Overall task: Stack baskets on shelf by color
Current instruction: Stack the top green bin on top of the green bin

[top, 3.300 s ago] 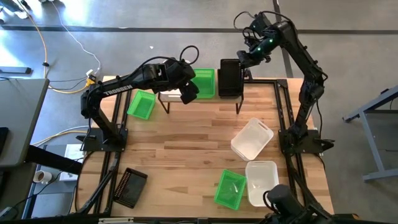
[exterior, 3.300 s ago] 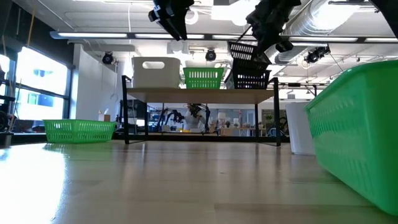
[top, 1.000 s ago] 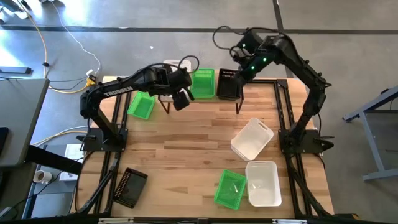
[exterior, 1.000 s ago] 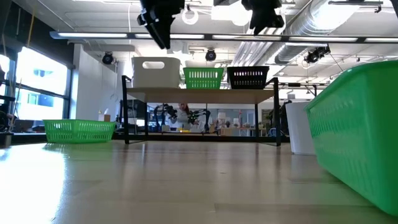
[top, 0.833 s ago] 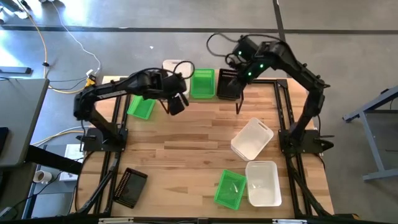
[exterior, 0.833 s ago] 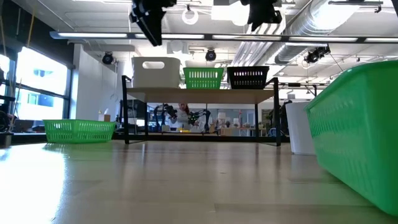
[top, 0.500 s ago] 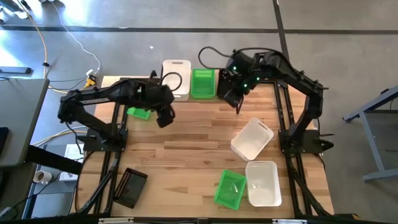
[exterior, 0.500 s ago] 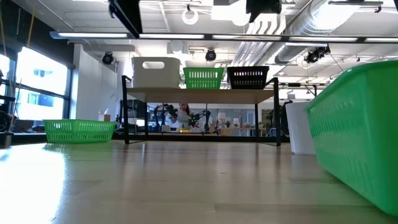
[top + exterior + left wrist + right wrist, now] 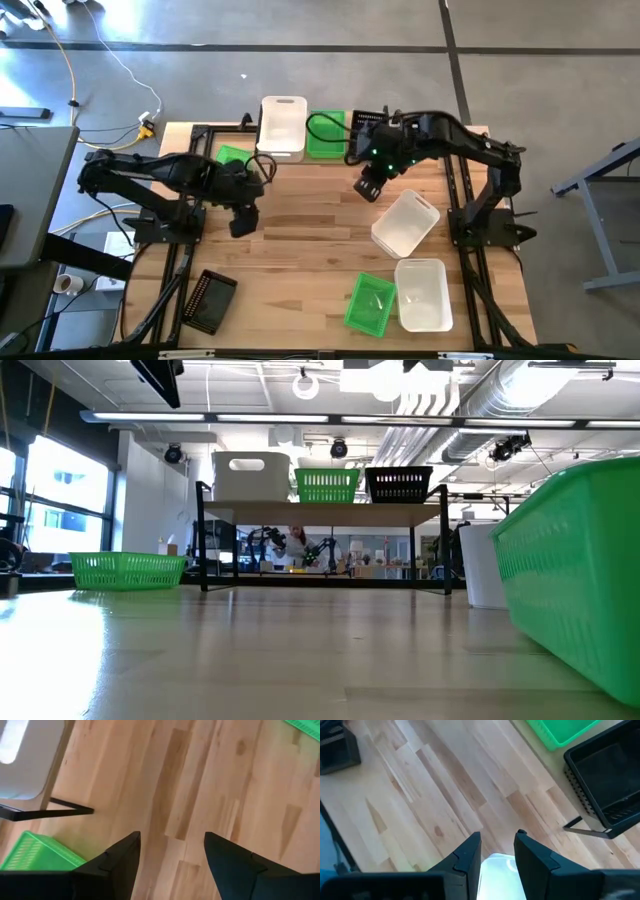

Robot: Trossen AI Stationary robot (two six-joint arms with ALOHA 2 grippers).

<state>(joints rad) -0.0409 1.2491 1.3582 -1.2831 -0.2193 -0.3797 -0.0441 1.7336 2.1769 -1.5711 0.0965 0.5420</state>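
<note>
High view: the shelf (image 9: 300, 160) stands at the far edge of the table (image 9: 300, 250), carrying a white basket (image 9: 283, 125), a green basket (image 9: 322, 135) and a black basket (image 9: 362, 128) side by side in a row. The right gripper (image 9: 368, 188) hangs over the table just in front of the black basket, empty, its fingers parted by a narrow gap (the right wrist view shows the gap clearly). A tilted white basket on the table (image 9: 405, 222) lies just beside it, toward the near edge, with another white one (image 9: 421, 293) and a green one (image 9: 370, 303) farther that way. The left gripper (image 9: 243, 221) hovers over bare wood in front of the shelf's white-basket end, well apart from the right gripper; its fingers stand about half open and hold nothing. A green basket beside the shelf (image 9: 234, 160) sits just behind that arm, partly hidden by it. A black basket at the near corner (image 9: 210, 300) lies well away from the left gripper. No writing can be read on the baskets or the arms.
</note>
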